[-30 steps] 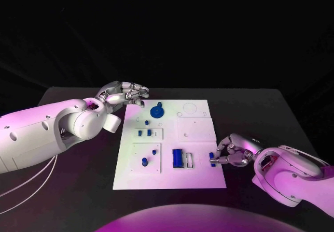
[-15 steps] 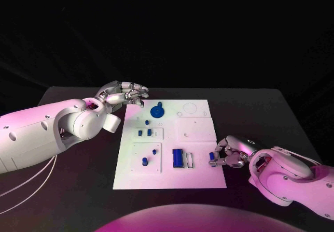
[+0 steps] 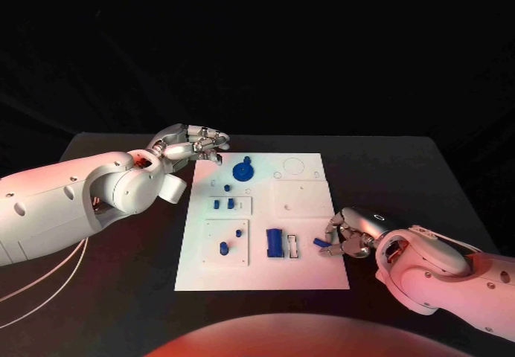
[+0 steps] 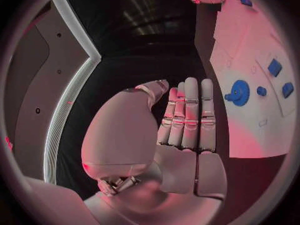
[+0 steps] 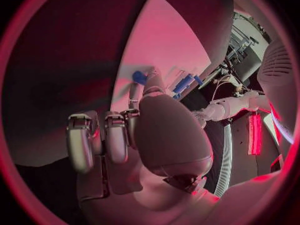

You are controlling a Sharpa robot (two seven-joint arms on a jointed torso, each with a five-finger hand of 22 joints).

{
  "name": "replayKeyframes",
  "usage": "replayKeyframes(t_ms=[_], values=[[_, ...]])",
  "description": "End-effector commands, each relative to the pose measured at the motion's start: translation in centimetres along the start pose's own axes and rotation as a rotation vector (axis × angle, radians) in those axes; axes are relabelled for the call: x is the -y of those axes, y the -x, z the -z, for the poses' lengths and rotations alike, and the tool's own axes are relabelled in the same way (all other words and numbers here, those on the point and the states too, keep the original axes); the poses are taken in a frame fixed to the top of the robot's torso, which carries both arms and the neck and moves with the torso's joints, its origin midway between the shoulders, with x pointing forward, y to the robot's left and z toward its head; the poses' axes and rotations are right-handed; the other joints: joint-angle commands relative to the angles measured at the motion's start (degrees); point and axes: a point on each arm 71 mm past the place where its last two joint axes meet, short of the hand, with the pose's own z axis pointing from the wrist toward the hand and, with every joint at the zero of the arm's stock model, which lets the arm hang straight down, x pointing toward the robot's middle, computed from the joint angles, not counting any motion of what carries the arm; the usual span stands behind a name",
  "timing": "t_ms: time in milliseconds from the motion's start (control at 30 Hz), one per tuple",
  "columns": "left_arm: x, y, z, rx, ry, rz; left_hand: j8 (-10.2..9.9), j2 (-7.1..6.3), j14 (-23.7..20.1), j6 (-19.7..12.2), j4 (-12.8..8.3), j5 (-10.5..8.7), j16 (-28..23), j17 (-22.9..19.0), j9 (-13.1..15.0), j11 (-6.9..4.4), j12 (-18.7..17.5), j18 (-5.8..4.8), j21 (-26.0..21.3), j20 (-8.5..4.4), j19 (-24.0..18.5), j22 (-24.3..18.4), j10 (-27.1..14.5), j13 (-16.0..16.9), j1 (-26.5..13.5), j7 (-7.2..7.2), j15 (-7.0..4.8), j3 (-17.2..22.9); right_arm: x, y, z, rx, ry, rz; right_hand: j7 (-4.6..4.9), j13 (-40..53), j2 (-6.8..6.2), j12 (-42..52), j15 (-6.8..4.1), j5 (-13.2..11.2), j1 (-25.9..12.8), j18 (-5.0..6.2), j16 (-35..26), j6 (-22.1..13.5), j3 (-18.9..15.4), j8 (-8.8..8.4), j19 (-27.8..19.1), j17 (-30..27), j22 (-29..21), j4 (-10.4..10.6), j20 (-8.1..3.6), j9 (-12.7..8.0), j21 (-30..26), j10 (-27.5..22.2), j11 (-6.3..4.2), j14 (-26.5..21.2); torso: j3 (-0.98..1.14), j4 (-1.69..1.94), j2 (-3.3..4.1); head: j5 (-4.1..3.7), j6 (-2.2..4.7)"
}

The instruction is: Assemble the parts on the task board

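Observation:
The white task board (image 3: 306,268) lies in the middle of the black table. On it are a blue gear (image 3: 243,172), small blue pieces (image 3: 222,203), two blue pegs (image 3: 225,248) and a blue block (image 3: 274,242). My right hand (image 3: 351,236) is at the board's right edge and pinches a small blue part (image 3: 321,242), which is tilted just above the plate; the right wrist view has that part (image 5: 139,77) at the fingertips over the board (image 5: 169,45). My left hand (image 3: 193,143) hovers off the board's far left corner, holding nothing; its fingers (image 4: 190,115) are partly curled beside the gear (image 4: 239,91).
A white outlined slot (image 3: 292,245) lies right of the blue block. Round and square recesses (image 3: 292,166) mark the board's far right part. Bare black table (image 3: 408,178) surrounds the board. Thin white cables (image 3: 43,286) hang by my left arm.
My right hand has shifted slightly left over the board's edge, and the small blue part in its fingers has tipped from upright to slanted. My left hand has stayed put.

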Motion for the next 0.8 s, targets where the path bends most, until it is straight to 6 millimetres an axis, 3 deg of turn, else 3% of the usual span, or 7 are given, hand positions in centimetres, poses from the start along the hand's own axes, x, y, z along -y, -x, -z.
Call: replayKeyframes(t_ms=[33,133,200,267,333,533,800], values=[[0.1,-0.2,0.0,-0.018,-0.010,0.004,0.34,0.49,-0.12,-0.24,-0.34,0.32,-0.36,0.02,0.05,0.21,-0.16,0.58,-0.12,0.29,0.10,-0.06,-0.38,0.05,-0.17,-0.03,0.31,0.05,0.4,-1.0,0.2,-0.049,-0.021,0.033,0.04,7.13,6.16,0.04,-0.49,2.98,10.09,-0.38,-0.09,1.07,4.88,-0.89,5.99,14.40,15.07,0.42,-0.26,-13.18,0.26,1.63,-0.70,5.81,-0.02,-0.03,-0.05,0.03,-0.04],[0.1,-0.2,0.0,-0.019,-0.010,0.004,0.35,0.53,-0.12,-0.26,-0.38,0.33,-0.36,0.03,0.05,0.21,-0.15,0.58,-0.11,0.30,0.10,-0.05,-0.39,0.06,-0.22,-0.03,0.31,0.08,0.2,-1.1,0.2,-0.045,-0.022,0.028,0.41,7.12,3.49,-0.07,-0.29,4.85,9.59,-0.38,-0.08,1.53,11.49,-1.28,5.99,14.41,15.07,0.45,-0.10,-13.29,0.26,1.58,-0.44,5.81,-0.02,0.01,-0.06,0.00,-0.01],[0.1,-0.2,0.0,-0.019,-0.010,0.004,0.35,0.53,-0.12,-0.26,-0.38,0.33,-0.36,0.03,0.05,0.21,-0.15,0.58,-0.11,0.30,0.10,-0.05,-0.39,0.06,-0.22,-0.03,0.31,0.08,0.1,-1.0,0.2,-0.040,-0.022,0.024,0.63,7.17,-0.99,-0.04,-0.11,6.71,6.12,-0.38,-0.07,1.59,21.61,-1.20,5.99,14.44,15.07,0.29,0.08,-12.71,0.26,1.69,-0.38,5.82,-0.03,0.03,-0.06,0.01,0.03],[0.1,-0.2,0.0,-0.018,-0.010,0.003,0.35,0.53,-0.12,-0.26,-0.38,0.33,-0.36,0.03,0.05,0.21,-0.15,0.58,-0.11,0.30,0.10,-0.05,-0.39,0.06,-0.22,-0.03,0.31,0.08,0.1,-1.0,0.3,-0.035,-0.023,0.015,0.64,7.26,-7.30,0.08,-0.11,7.37,0.09,-0.38,-0.08,1.32,36.72,-0.03,5.99,14.44,15.07,-0.80,0.11,-10.81,0.26,1.93,-0.40,5.82,-0.03,0.03,-0.06,0.01,0.03],[0.1,-0.2,0.0,-0.018,-0.010,0.003,0.35,0.53,-0.12,-0.26,-0.38,0.33,-0.36,0.03,0.05,0.21,-0.15,0.58,-0.11,0.30,0.10,-0.05,-0.39,0.06,-0.22,-0.03,0.31,0.08,-0.1,-1.0,0.4,-0.031,-0.023,0.002,0.44,7.34,-9.44,0.20,-0.20,7.81,-5.67,-0.38,-0.07,0.48,44.80,1.37,5.99,14.46,15.07,-4.10,0.03,-8.70,0.26,2.12,-0.49,5.83,-0.05,0.04,-0.04,0.04,0.00],[0.1,-0.2,0.0,-0.017,-0.010,0.003,0.35,0.53,-0.12,-0.26,-0.38,0.33,-0.36,0.03,0.05,0.21,-0.15,0.58,-0.11,0.30,0.10,-0.05,-0.39,0.06,-0.22,-0.03,0.31,0.08,-0.6,-0.8,0.7,-0.014,-0.015,-0.034,0.05,7.59,-9.78,0.59,-0.47,8.66,-13.70,-0.38,0.01,-0.30,51.24,2.87,5.99,14.62,15.07,-9.47,-0.15,-6.39,0.26,2.47,-0.72,5.86,-0.09,0.03,-0.05,0.11,0.05],[0.1,-0.2,0.0,-0.018,-0.009,0.003,0.36,0.55,-0.13,-0.29,-0.49,0.37,-0.36,0.04,0.06,0.21,-0.14,0.58,-0.09,0.30,0.10,-0.04,-0.41,0.08,-0.21,-0.04,0.31,0.14,-1.6,-0.3,0.9,-0.006,-0.006,-0.095,-0.12,7.71,-9.11,0.76,-0.57,8.37,-18.09,-0.38,0.05,-0.49,53.26,2.95,5.99,14.72,15.07,-10.43,-0.25,-5.96,0.26,2.62,-0.85,5.89,-0.08,0.06,-0.08,0.29,0.05]])
